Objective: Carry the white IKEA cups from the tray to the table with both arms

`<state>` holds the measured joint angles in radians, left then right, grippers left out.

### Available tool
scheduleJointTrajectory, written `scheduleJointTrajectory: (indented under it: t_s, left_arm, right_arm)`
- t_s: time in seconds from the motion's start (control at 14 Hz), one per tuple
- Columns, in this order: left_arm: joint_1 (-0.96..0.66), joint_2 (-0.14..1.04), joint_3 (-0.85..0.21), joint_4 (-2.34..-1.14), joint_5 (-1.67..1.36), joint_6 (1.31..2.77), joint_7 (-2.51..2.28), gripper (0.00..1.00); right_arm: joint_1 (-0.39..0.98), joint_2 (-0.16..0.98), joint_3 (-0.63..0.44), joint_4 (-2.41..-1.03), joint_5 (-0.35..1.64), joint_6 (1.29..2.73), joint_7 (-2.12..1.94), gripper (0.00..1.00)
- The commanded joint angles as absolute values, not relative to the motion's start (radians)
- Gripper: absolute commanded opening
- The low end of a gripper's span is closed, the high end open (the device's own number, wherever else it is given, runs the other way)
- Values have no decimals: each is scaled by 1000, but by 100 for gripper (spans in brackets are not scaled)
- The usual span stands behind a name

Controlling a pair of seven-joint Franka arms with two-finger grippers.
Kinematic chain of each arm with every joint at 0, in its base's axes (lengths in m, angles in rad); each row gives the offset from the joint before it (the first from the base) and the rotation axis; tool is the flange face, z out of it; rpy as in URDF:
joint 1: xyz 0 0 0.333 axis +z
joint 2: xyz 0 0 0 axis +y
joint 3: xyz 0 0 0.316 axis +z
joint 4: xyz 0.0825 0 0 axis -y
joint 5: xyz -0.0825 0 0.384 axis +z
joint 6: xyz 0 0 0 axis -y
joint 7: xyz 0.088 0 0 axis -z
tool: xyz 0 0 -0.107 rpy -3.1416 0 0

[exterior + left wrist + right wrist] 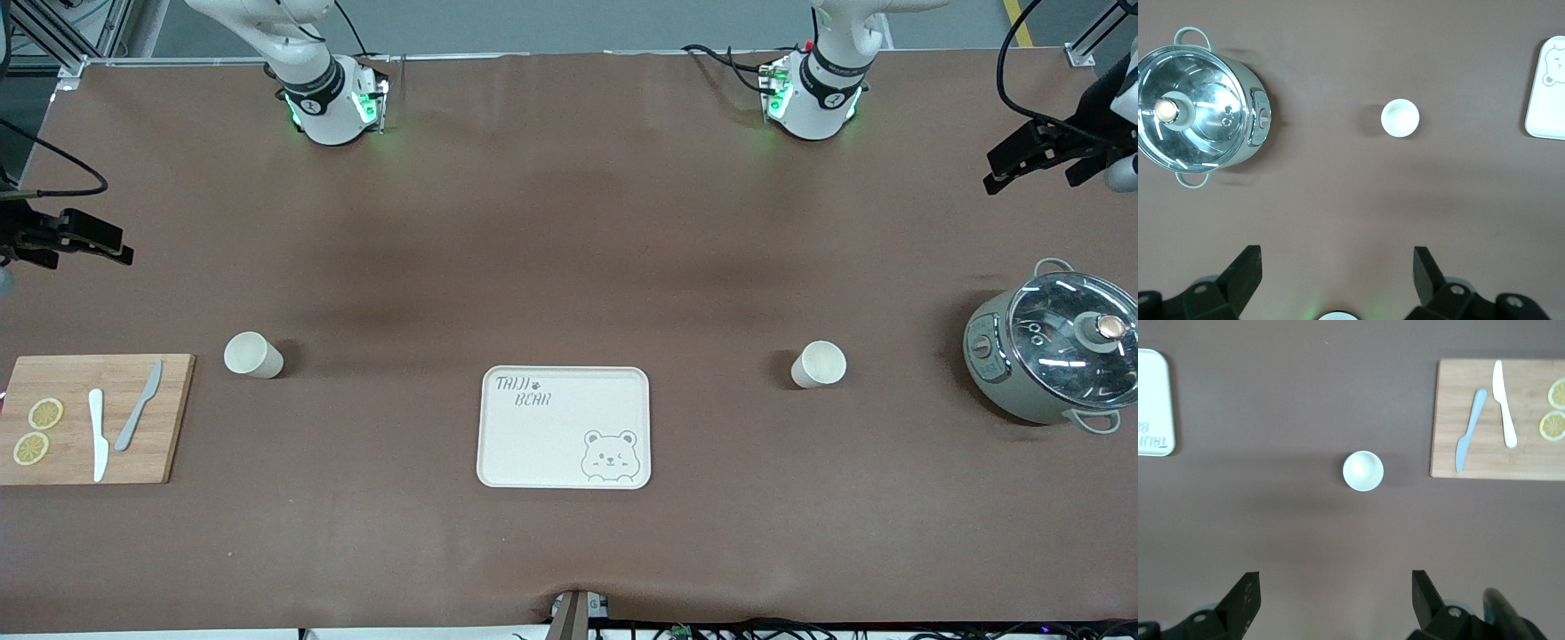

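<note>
Front view – two white cups [253, 355] [818, 364] upright, tray [565, 427] between

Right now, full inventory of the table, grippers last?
white cups: 2, cream-white, upright; one beside the cutting board, one between bear tray and pot
bear tray: 1, cream, mid-table, nearest the front camera
cutting board: 1, wood, right arm's end
knives: 2 on the board, white, grey-blue
lemon slices: 2, yellow, on the board
pot: 1, grey-green, glass lid, left arm's end
right gripper: dark, open, high above the table
left gripper: dark, open, high above the table
</note>
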<state>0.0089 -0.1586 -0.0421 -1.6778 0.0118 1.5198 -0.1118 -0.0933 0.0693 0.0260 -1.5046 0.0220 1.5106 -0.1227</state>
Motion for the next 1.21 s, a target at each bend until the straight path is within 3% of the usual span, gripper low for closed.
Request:
scheduleJointTrajectory:
  t_s: [0.0,0.14,0.29,0.5,0.71,1.14]
  left_arm:
    - [9,-161,-57,-1671,23,1523,-97,100]
    - [9,-160,-58,-1671,21,1516,-94,100]
    - [14,-160,-57,-1671,18,1511,-92,100]
    - [17,-156,-55,-1671,20,1511,-94,100]
    - [17,-156,-55,-1669,15,1514,-94,100]
    - [12,-150,-54,-1651,18,1511,-110,100]
  right_arm:
    - [-72,49,32,-1462,3,1453,-126,100]
    - [-66,19,31,-1494,5,1422,-123,100]
    - [-86,-29,23,-1577,12,1507,-124,100]
    - [-92,-26,25,-1586,9,1402,-106,100]
    - [-133,-12,15,-1487,25,1402,-106,100]
    - [-132,-34,18,-1545,57,1420,21,100]
